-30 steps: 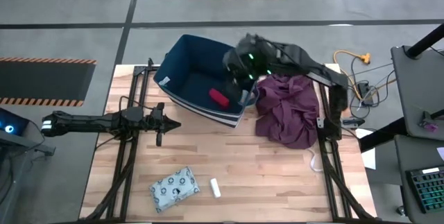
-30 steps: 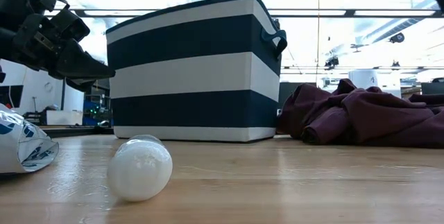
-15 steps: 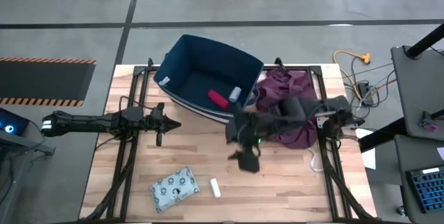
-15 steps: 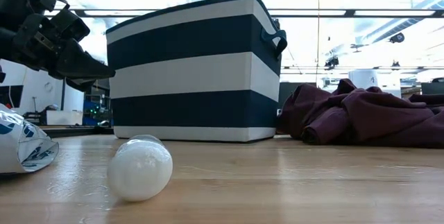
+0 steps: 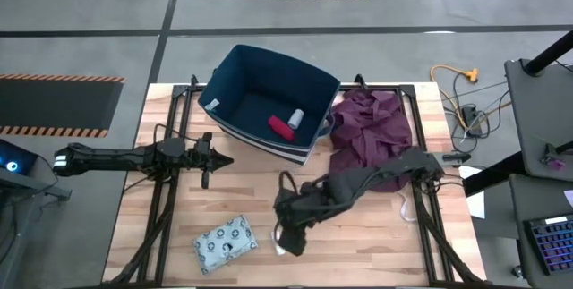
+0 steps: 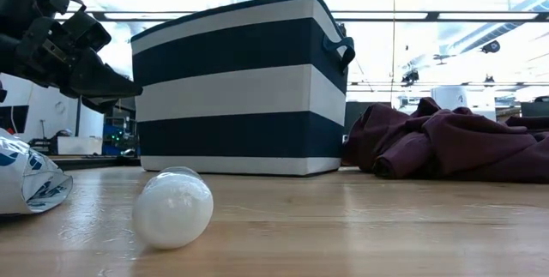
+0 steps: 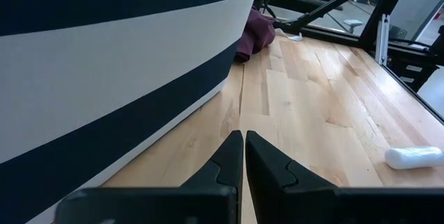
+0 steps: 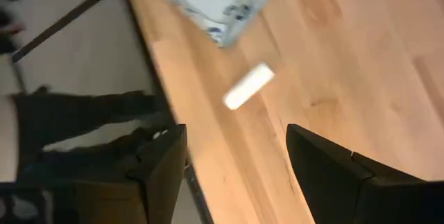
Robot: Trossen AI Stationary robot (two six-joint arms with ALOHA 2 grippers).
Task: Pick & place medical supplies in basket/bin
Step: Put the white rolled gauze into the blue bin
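Observation:
The navy-blue basket point(image 5: 240, 79) stands at the table's far side, with white stripes on its outer wall point(image 6: 240, 88). A red cylinder roll point(image 5: 282, 128) and a white round roll point(image 5: 295, 117) lie on its floor. The short white stick point(image 8: 248, 85) lies on the wood near the near edge, also seen as stick point(image 6: 171, 208). The patterned packet point(image 5: 226, 242) lies flat to its left. My right gripper point(image 8: 239, 161) hovers open above the stick, touching nothing. My left gripper point(image 7: 243, 156) waits shut beside the basket's left wall.
A maroon-purple cloth point(image 5: 372, 132) lies crumpled right of the basket, under my right arm. Cables point(image 5: 452, 88) trail off the table's far right corner. Bare wood point(image 5: 376, 235) spreads across the near right part of the table.
My right gripper has swung from above the basket toward the table's near edge and leftward, coming down over the white stick. The white round roll, unseen a second ago, now lies in the basket beside the red roll.

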